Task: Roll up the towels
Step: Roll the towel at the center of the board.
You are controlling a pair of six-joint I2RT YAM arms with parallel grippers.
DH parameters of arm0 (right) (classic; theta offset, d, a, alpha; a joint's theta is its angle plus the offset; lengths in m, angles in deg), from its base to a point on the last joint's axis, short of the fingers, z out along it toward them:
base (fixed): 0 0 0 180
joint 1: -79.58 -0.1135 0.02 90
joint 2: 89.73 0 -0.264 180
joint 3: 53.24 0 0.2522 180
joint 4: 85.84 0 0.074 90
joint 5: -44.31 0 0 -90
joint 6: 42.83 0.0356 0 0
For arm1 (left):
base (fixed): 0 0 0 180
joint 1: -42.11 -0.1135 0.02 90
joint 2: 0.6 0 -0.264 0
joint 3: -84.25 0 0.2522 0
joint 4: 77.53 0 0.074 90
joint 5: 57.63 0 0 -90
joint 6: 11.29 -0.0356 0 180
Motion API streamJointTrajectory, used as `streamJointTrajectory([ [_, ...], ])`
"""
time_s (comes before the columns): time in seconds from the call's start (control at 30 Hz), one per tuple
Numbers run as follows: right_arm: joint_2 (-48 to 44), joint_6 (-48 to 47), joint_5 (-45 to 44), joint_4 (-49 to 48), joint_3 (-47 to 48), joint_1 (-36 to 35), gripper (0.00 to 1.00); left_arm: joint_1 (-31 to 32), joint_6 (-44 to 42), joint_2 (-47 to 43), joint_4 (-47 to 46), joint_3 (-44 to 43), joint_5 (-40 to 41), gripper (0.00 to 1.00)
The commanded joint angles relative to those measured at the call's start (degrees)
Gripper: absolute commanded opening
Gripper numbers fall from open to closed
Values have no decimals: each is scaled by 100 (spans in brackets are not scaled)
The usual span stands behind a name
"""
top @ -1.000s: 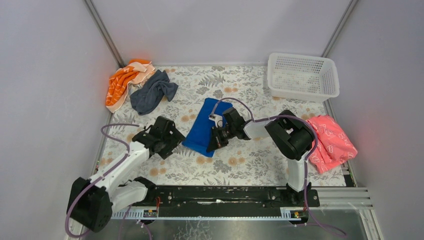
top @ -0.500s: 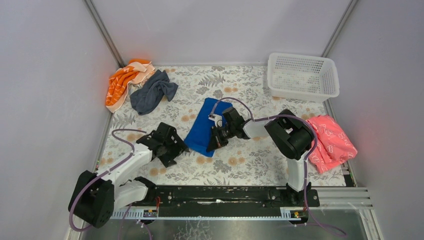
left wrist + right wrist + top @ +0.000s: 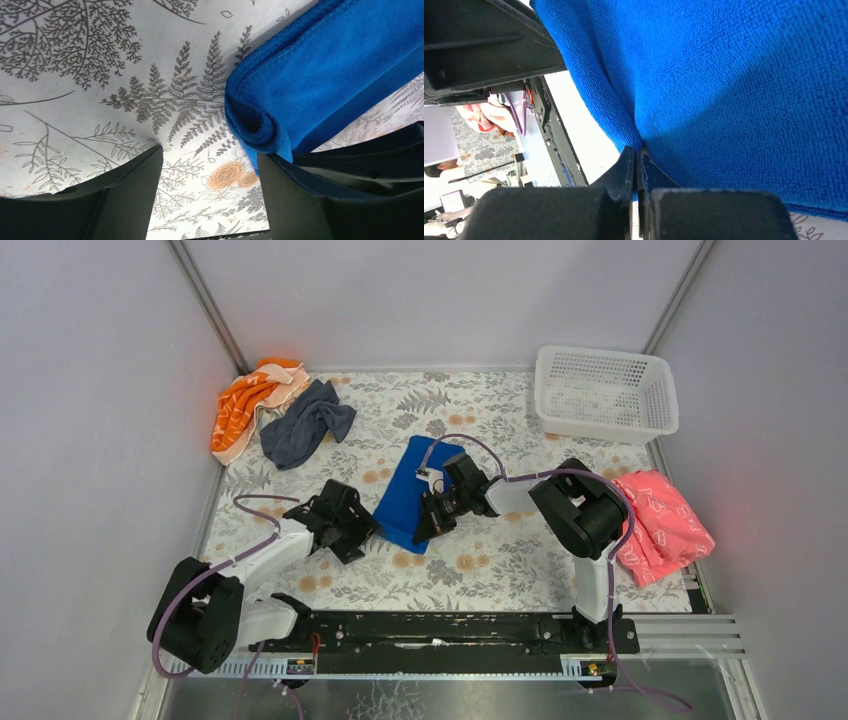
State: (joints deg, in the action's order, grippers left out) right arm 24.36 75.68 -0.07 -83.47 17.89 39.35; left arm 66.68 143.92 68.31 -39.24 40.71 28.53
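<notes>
The blue towel (image 3: pixel 404 490) lies flat on the floral table, its near left corner curled over into a small fold (image 3: pixel 256 126). My left gripper (image 3: pixel 366 531) sits low just left of that corner and is open. Only patterned table (image 3: pixel 210 167) shows between its fingers, and the towel's edge touches the right finger (image 3: pixel 305 195). My right gripper (image 3: pixel 431 517) is shut on the blue towel's (image 3: pixel 734 90) near right edge, cloth pinched at its tips (image 3: pixel 637 156). The dark grey towel (image 3: pixel 303 423) lies crumpled at the back left.
An orange striped cloth (image 3: pixel 245 405) sits in the back left corner beside the grey towel. A white plastic basket (image 3: pixel 605 392) stands at the back right. A pink cloth (image 3: pixel 660 522) lies at the right edge, behind the right arm.
My left arm has slid right and slightly forward until its gripper reached the blue towel's near left corner. The right gripper and the towel have stayed put.
</notes>
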Motion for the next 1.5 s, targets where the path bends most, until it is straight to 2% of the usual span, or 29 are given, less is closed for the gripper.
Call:
streamJointTrajectory([
  [0.0,26,-255,-76,253,181,24,3,-49,287,232,-423,-78,281,68],
  [0.3,-3,-426,-115,480,274,24,4,-45,355,88,-450,-50,371,71],
  [0.53,32,-436,-93,513,301,24,4,-84,457,41,-578,-31,483,67],
  [0.87,-7,-570,-138,710,391,19,7,-95,457,443,-454,-140,735,65],
  [1.0,-231,-801,-320,893,422,-9,14,-105,457,744,-301,-91,759,60],
  [1.2,-737,-1218,-961,1252,529,-253,32,-94,484,944,-318,141,672,51],
  [1.47,-1649,-2198,-2257,1338,532,-916,39,-98,462,1058,-338,185,632,50],
])
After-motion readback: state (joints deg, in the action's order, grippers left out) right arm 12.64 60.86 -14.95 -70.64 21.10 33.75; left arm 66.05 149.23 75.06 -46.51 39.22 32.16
